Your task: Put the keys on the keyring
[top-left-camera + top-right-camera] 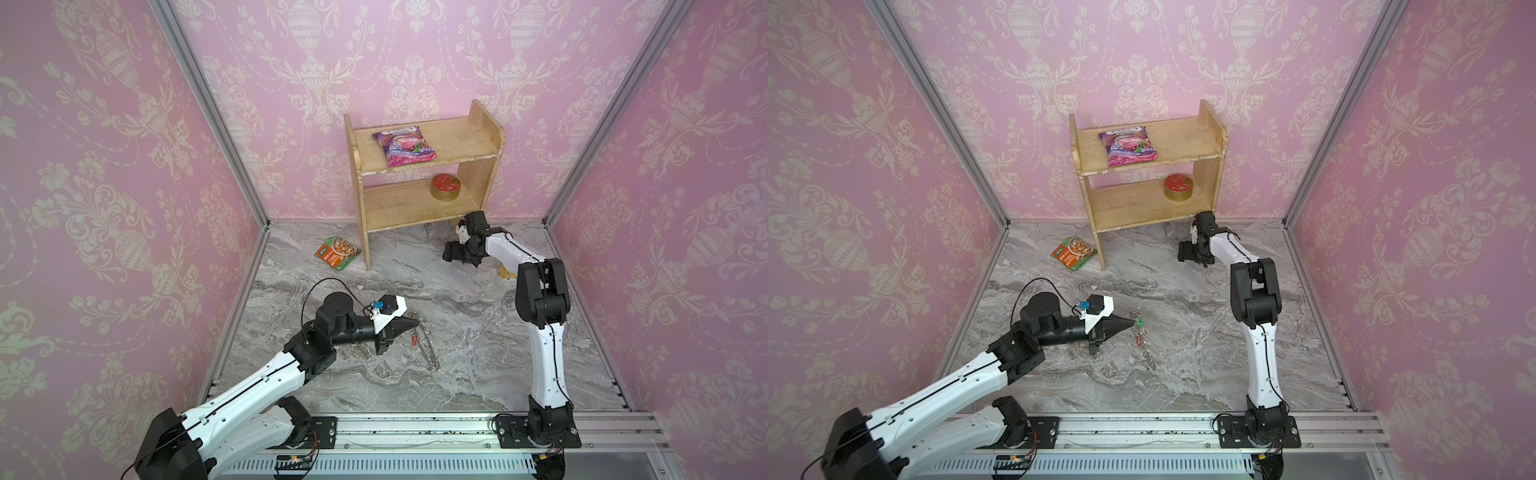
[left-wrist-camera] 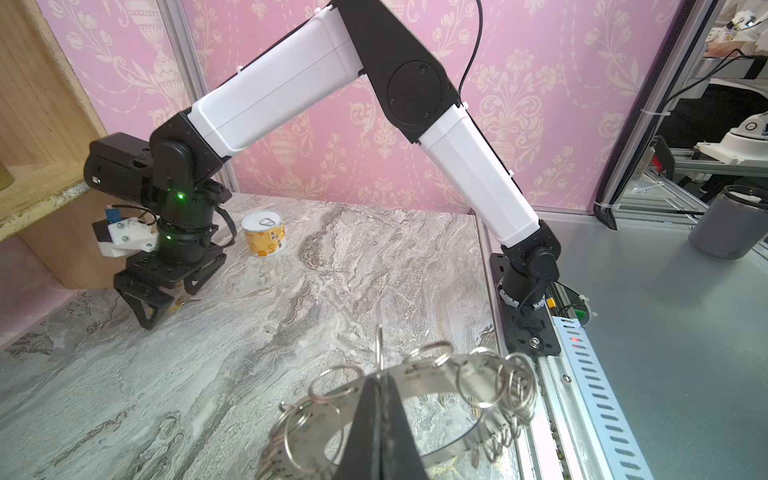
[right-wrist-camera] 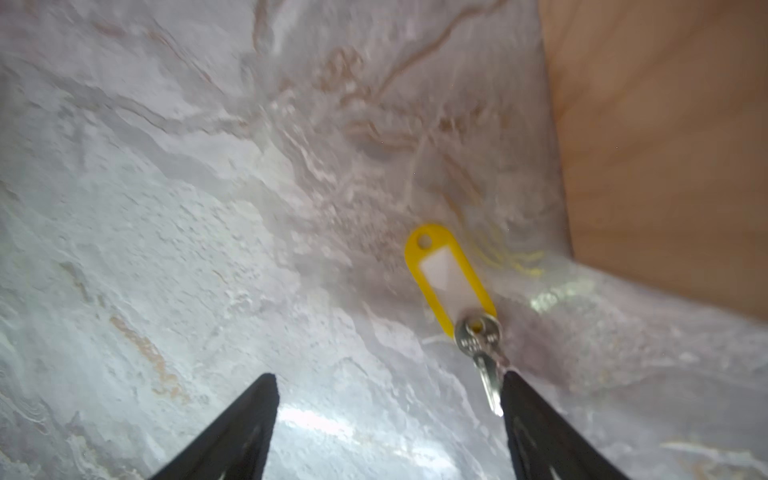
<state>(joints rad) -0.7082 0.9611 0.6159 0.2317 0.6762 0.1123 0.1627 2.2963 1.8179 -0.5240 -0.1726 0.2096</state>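
Note:
My left gripper (image 1: 409, 322) (image 2: 380, 374) is shut on the rim of the keyring (image 1: 428, 349) (image 2: 432, 376), a flat grey ring with several wire loops, held on edge over the marble table. A green-tagged key (image 1: 1139, 321) and a red-orange-tagged key (image 1: 1137, 340) hang at the ring. My right gripper (image 1: 451, 254) (image 3: 388, 376) points down beside the shelf, open. A yellow-tagged key (image 3: 451, 278) lies flat on the table there. Its blade rests just inside one of the fingers (image 3: 536, 415).
A wooden shelf (image 1: 424, 166) at the back holds a pink snack bag (image 1: 403, 146) and a gold tin with a red lid (image 1: 445, 187). A green-orange packet (image 1: 338, 253) lies left of the shelf leg. A small can (image 2: 264, 235) stands behind the right arm.

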